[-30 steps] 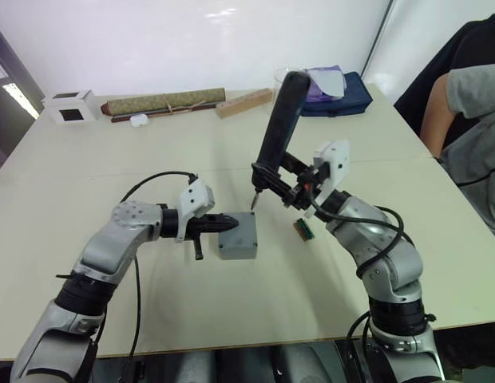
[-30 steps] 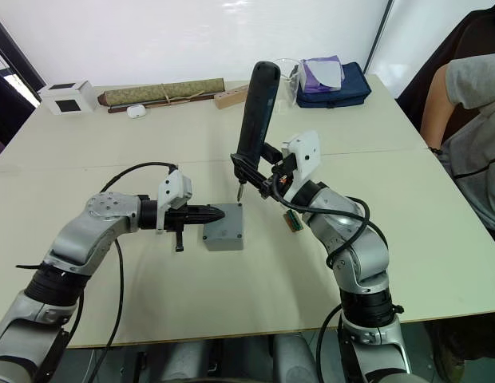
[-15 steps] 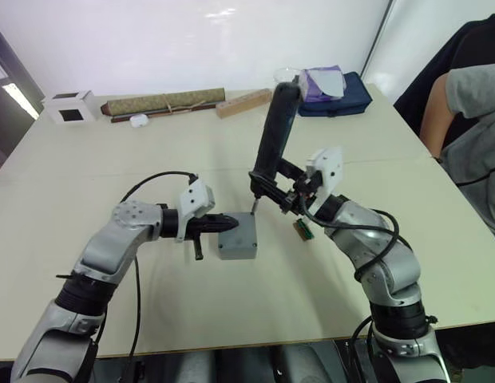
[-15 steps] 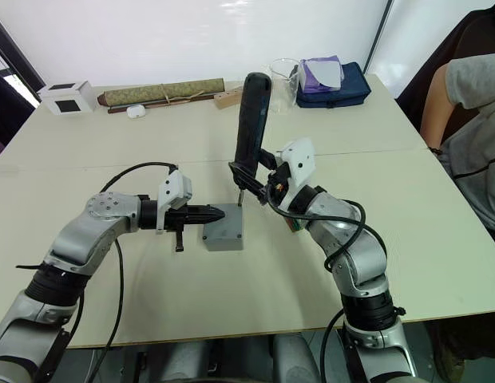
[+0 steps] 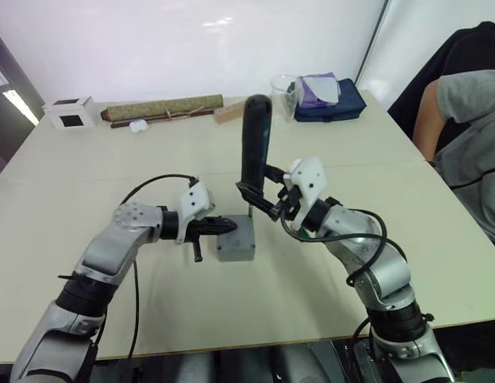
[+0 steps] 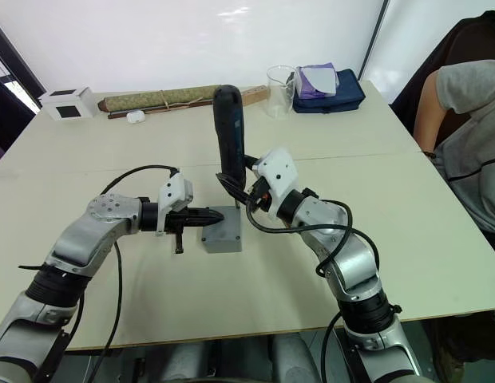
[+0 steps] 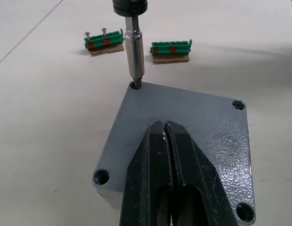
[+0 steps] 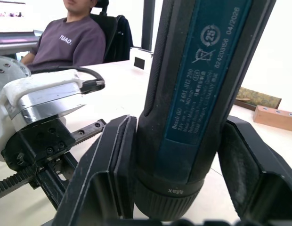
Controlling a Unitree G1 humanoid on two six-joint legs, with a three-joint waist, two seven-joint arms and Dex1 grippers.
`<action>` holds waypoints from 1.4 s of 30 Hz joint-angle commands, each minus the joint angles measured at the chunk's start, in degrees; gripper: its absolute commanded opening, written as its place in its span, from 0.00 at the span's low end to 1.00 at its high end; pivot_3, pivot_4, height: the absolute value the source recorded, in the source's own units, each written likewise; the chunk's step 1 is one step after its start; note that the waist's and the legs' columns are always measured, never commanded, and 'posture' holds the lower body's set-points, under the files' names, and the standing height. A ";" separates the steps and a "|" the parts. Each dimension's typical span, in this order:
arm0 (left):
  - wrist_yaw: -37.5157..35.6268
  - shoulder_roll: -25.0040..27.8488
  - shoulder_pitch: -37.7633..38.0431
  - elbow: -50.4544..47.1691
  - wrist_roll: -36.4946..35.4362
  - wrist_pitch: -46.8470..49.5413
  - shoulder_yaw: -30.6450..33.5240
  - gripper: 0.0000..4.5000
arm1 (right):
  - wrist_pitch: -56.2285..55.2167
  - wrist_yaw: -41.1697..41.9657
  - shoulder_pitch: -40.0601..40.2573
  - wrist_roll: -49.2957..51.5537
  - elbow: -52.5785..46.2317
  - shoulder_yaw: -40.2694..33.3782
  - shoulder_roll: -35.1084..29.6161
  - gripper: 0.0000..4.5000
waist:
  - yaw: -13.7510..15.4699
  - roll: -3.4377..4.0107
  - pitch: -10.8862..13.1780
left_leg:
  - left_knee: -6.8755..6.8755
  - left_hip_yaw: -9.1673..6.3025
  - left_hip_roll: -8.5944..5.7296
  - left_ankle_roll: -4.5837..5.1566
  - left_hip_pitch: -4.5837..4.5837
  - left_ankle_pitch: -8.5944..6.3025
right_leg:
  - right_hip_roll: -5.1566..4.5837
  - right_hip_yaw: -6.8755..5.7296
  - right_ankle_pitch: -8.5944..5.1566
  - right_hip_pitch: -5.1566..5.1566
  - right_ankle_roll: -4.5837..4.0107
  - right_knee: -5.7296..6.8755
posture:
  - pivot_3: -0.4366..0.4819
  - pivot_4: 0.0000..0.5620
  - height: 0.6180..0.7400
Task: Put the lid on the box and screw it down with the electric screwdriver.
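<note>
A pale beige table (image 5: 327, 144) stands before a white wall, with a person in a grey shirt (image 5: 471, 152) seated at its right edge. Head views: at the far edge lie a white cube with a dark window (image 5: 70, 113), a long rolled greenish scroll (image 5: 161, 106), a pale wooden block (image 6: 260, 94), a clear glass beaker (image 6: 279, 80) and a navy pouch (image 5: 331, 104) topped by a purple-and-white cloth. Near the table's middle sits the small grey square box (image 5: 236, 247) with the flat grey lid (image 5: 239, 233) lying flush on top. The left gripper (image 5: 228, 227) reaches in from the left, its black fingers pressed together and resting on the lid. The right gripper (image 5: 267, 203) clamps the lower body of the long dark blue-black electric screwdriver (image 5: 255, 144), which stands nearly upright with its thin bit at the lid's far corner. Left wrist view: the closed fingers (image 7: 183, 169) lie along the lid's textured top; the metal bit (image 7: 133, 56) enters one corner screw hole, while three other corner holes are visible; two green terminal blocks on brown card (image 7: 170, 50) lie on the table beyond the box. Right wrist view: the two black pads (image 8: 118, 165) pinch the screwdriver's barrel just above its collar, beside its printed label.
</note>
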 commanded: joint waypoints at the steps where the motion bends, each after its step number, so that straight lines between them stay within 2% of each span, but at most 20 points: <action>1: -0.39 0.56 0.97 0.66 1.29 0.69 -1.16 0.00 | 3.75 0.43 1.67 -1.25 2.94 3.20 -0.41 0.48 | 0.02 -0.06 -0.11 | 0.00 0.00 0.00 0.00 0.01 0.00 | 0.00 0.00 -0.01 0.01 0.00 0.00 | 0.48 0.27 1.00; 6: -0.13 0.28 1.07 0.41 1.43 0.98 -1.40 0.00 | 3.94 -0.52 1.46 -2.85 5.62 3.80 0.36 0.48 | 0.04 -0.09 -0.38 | -0.01 0.00 0.00 0.00 0.03 0.00 | 0.00 0.00 -0.01 0.03 -0.01 -0.01 | 0.48 0.27 1.00; 15: 0.52 0.14 1.60 -0.50 1.51 1.47 -1.50 0.00 | 3.46 -0.68 1.96 -3.22 6.31 3.79 1.70 0.48 | 0.08 -0.24 -0.75 | -0.43 0.01 0.01 0.00 0.61 -0.01 | -0.06 0.01 -0.14 0.56 -0.12 -0.37 | 0.48 0.27 1.00; 37: 0.15 -0.01 1.38 -0.48 1.61 1.77 -1.68 0.00 | 2.00 -0.37 2.28 -2.37 3.84 2.78 2.91 0.48 | 0.07 -0.25 -0.79 | -0.70 0.00 0.03 0.00 0.63 -0.01 | -0.09 0.00 -0.23 0.50 -0.19 -0.49 | 0.48 0.27 1.00; 40: 0.23 -0.12 1.56 -0.87 1.45 2.01 -1.70 0.00 | 2.73 -0.71 0.07 0.72 0.28 -0.76 3.76 0.48 | 0.08 -0.24 -0.78 | -0.72 0.00 0.04 0.00 0.61 -0.01 | -0.09 0.00 -0.23 0.47 -0.20 -0.50 | 0.48 0.27 1.00; 42: 0.07 -0.13 1.71 -0.98 1.01 2.36 -1.47 0.00 | 5.14 -1.26 -3.86 6.10 -3.33 -6.51 4.25 0.48 | 0.07 -0.22 -0.73 | -0.73 0.02 0.05 0.00 0.54 -0.01 | -0.10 0.01 -0.23 0.39 -0.20 -0.51 | 0.48 0.27 1.00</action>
